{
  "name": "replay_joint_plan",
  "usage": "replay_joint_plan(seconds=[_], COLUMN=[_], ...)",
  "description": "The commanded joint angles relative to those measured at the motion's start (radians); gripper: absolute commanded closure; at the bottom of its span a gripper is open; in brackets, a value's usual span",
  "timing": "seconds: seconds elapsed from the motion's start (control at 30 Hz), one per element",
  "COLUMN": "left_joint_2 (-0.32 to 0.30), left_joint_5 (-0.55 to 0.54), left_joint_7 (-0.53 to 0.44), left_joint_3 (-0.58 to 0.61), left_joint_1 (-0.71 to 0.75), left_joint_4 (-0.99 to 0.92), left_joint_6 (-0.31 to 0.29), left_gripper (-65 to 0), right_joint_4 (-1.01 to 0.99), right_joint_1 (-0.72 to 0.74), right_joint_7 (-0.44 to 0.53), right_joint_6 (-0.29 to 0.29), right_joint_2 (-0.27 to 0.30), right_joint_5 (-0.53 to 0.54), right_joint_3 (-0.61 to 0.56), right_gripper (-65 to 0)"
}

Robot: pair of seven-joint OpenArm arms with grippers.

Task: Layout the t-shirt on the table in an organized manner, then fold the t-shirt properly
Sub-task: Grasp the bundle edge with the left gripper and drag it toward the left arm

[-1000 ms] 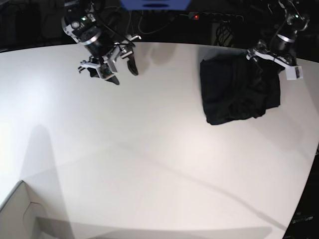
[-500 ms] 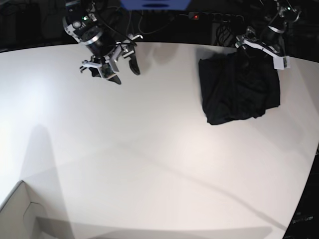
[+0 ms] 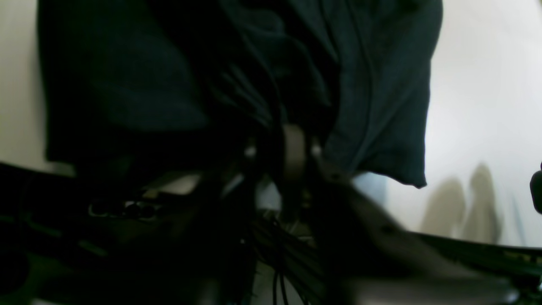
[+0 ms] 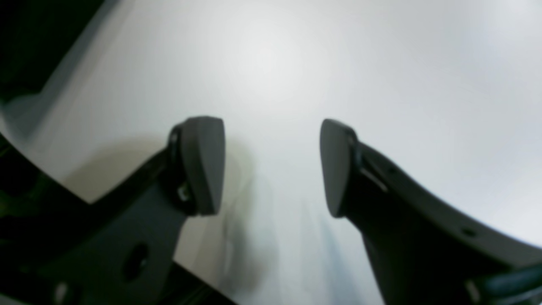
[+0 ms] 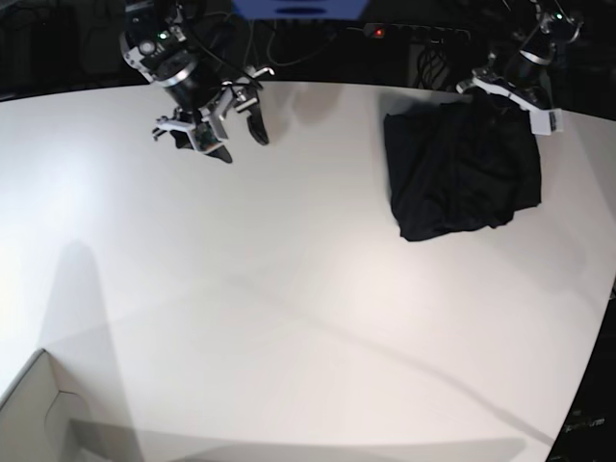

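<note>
Base view shows the black t-shirt (image 5: 462, 173) lying bunched in a rough rectangle near the far edge of the white counter (image 5: 289, 289), on the side of the left arm. The left end effector (image 5: 496, 93) sits at the shirt's far edge, over the counter's rim. In the left wrist view its jaws stand pressed together with dark cloth gathered between them, so it appears to be clamped on a pinch of the t-shirt (image 3: 372, 106), though the picture is dim and blurred there. The right end effector (image 5: 229, 135) hovers over bare counter well apart from the garment; the right wrist view shows it (image 4: 271, 167) spread wide with nothing between the pads.

The shirt is not yet laid out, so the work looks to be at its start. Risks from here, as I judge them:

- The pinch may hold several layers or only a fold, not a true hem or shoulder; lifting would then drag the whole bundle instead of opening it.
- Thin soft fabric can slip out of a small bite once it carries the shirt's weight.
- The grip is close to the far rim, so a pull that way could take cloth off the counter.
- With only one arm engaged, the shirt may twist rather than spread.
</note>
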Motion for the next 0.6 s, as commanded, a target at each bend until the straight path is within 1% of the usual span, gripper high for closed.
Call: replay_joint_plan(seconds=[0.0,0.07,0.23,0.43,0.57], left_joint_2=[-0.006,0.014,0.018,0.009,0.009], left_joint_5=[-0.028,-0.060,-0.114,-0.115,-0.109], left_joint_7=[-0.019,-0.017,-0.016,-0.016,-0.016], left_joint_3=[-0.028,-0.069,-0.160,-0.249,-0.283], left_joint_1=[-0.001,0.000,0.000,-0.009,-0.040], left_joint_4=[0.038,0.076,0.145,0.141,0.102], left_joint_6=[-0.005,-0.005,-0.005,-0.004,-0.004], left_gripper=[-0.9,0.0,-0.3,-0.2,-0.2], right_joint_4=[0.018,0.017,0.017,0.017,0.017], right_joint_1=[-0.004,-0.003,-0.003,-0.003,-0.003], right_joint_7=[0.024,0.024,0.024,0.024,0.024], right_joint_6=[0.002,0.002,0.002,0.002,0.002], right_joint_2=[0.003,0.004,0.003,0.001,0.001], right_joint_5=[0.009,0.009,0.009,0.009,0.009], right_joint_3=[0.001,0.001,0.001,0.001,0.001], right_gripper=[-36.3,-36.3,-36.3,-36.3,-36.3])
